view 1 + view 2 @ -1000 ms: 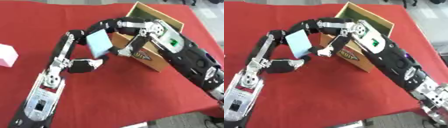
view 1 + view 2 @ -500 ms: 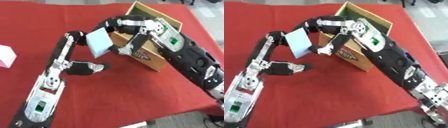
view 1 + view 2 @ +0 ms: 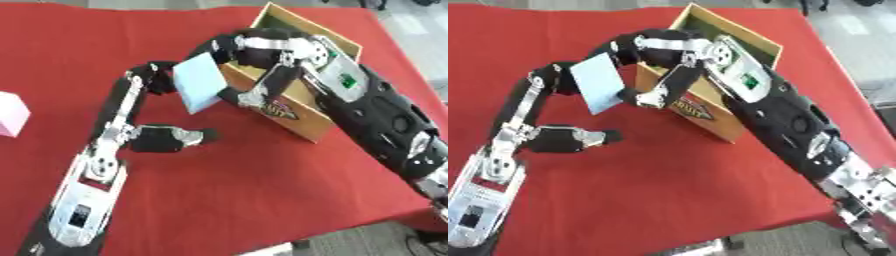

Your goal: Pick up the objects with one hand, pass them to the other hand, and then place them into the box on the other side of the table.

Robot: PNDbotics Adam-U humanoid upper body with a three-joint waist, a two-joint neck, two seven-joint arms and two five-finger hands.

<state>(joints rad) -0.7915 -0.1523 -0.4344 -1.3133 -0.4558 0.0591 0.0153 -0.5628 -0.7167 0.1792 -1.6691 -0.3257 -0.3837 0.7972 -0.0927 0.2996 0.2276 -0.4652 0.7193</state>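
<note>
From the head camera I observed the worktop [image 3: 262, 200], covered in red cloth, with both arms reaching over its middle.

Right hand [image 3: 241, 95]: I held the light blue block with this hand. Fingers curved over the object's upper right edge and the thumb pressed at its lower right corner, so the grip was closed on it. The object stood tilted, raised clear of the cloth, just beside the near left wall of the cardboard box [image 3: 302, 117] and outside it.

Left hand [image 3: 166, 139]: this hand was raised over the cloth, its fingers beside the blue object's left edge and its thumb below it. Its fingers pointed toward the box and appeared loosely extended, holding nothing; the view of the fingertips was poor, so I record this as probable only. The left palm rose from the lower left corner, and its fingers were bent up next to the blue object's left edge.

Box: it stood open-topped on the right side of the worktop, with a printed emblem on its near wall. The right hand crossed above its near corner. I could not make out the box's interior contents.

A pale pink block [image 3: 12, 114] lay at the left edge of the cloth, well apart from both hands.
</note>
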